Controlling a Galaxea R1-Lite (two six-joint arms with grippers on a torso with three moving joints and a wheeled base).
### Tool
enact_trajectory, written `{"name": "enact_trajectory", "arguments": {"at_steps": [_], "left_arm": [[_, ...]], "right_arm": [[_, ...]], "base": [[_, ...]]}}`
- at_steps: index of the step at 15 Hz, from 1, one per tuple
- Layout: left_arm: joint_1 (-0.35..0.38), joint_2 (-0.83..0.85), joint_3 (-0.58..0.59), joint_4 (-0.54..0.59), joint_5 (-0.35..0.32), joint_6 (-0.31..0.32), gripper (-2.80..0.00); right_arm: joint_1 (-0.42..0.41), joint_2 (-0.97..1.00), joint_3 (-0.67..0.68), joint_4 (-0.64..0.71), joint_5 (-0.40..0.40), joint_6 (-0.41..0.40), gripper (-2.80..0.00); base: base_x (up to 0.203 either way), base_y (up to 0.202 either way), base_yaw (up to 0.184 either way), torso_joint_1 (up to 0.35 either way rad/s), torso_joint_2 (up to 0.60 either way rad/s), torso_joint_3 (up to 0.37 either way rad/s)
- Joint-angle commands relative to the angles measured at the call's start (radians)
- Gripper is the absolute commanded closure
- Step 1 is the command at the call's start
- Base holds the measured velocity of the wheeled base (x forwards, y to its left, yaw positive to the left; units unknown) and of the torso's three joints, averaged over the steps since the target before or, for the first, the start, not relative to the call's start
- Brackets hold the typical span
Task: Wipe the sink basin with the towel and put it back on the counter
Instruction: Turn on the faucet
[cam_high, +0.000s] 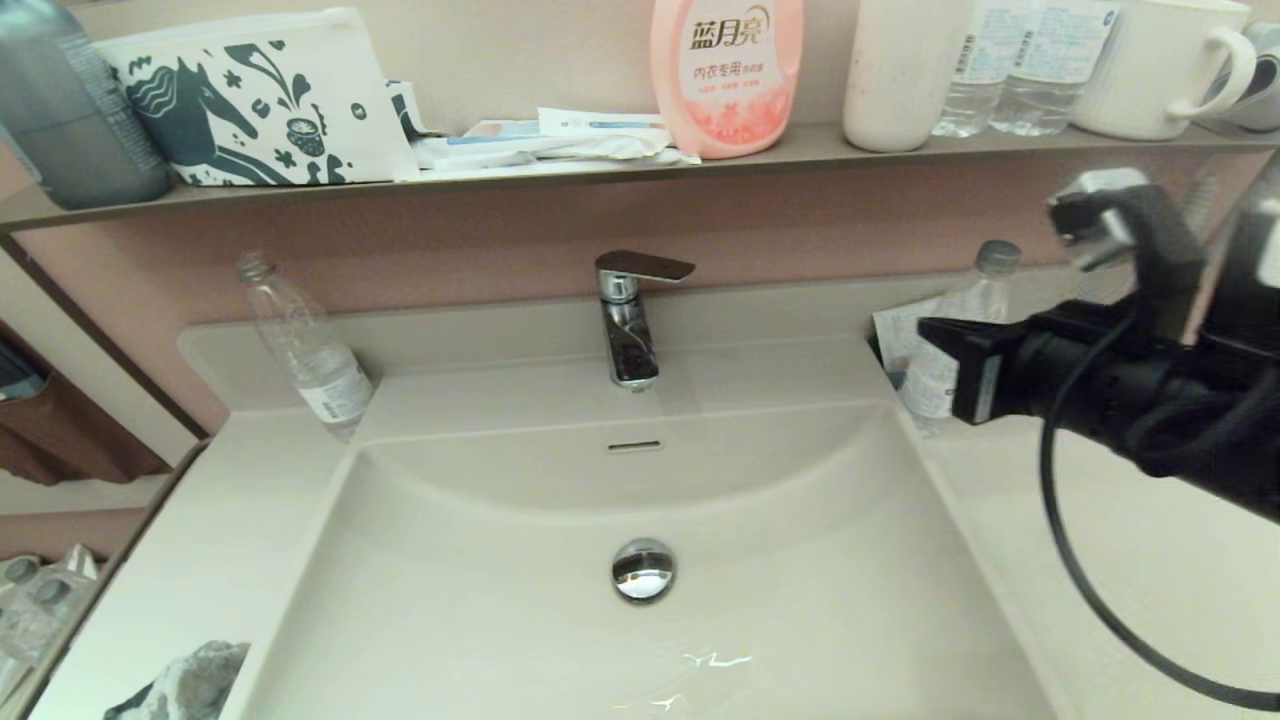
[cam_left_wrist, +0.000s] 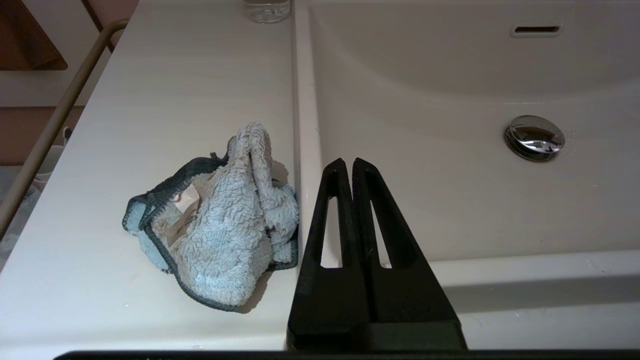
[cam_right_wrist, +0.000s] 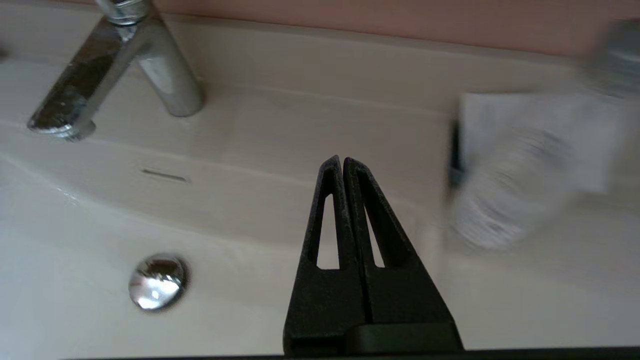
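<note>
The crumpled light grey towel (cam_left_wrist: 220, 225) with dark edging lies on the left counter (cam_left_wrist: 150, 100), against the rim of the sink basin (cam_left_wrist: 450, 200). Only its top shows at the head view's lower left edge (cam_high: 190, 685). My left gripper (cam_left_wrist: 348, 162) is shut and empty, hovering over the basin's left rim just beside the towel and apart from it. My right gripper (cam_right_wrist: 342, 160) is shut and empty too, raised over the basin's right side and pointing at the rear counter. The right arm (cam_high: 1100, 390) reaches in from the right. The chrome drain plug (cam_high: 643, 570) sits mid-basin.
A chrome faucet (cam_high: 628, 320) stands behind the basin. One plastic bottle (cam_high: 305, 345) stands on the rear left counter and another (cam_high: 950, 340), with a paper sheet, on the rear right. The wall shelf (cam_high: 600, 165) carries a horse-print pouch (cam_high: 260, 100), a pink bottle and cups.
</note>
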Motion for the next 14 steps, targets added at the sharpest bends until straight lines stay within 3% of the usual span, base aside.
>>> {"name": "enact_trajectory", "arguments": {"at_steps": [1,6,14], "left_arm": [[0.0,0.0,0.0,0.0,0.001,-0.001,0.0],[0.0,0.0,0.0,0.0,0.001,0.0,0.0],[0.0,0.0,0.0,0.0,0.001,-0.001,0.0]], "right_arm": [[0.036,0.17,-0.05,-0.051,-0.004,-0.001,0.0],[0.09,0.397,-0.262,-0.157,-0.007,-0.003,0.0],[0.148,0.642,-0.643,-0.172,-0.001,-0.02,0.0]], "base": [[0.0,0.0,0.0,0.0,0.0,0.0],[0.0,0.0,0.0,0.0,0.0,0.0],[0.0,0.0,0.0,0.0,0.0,0.0]]}}
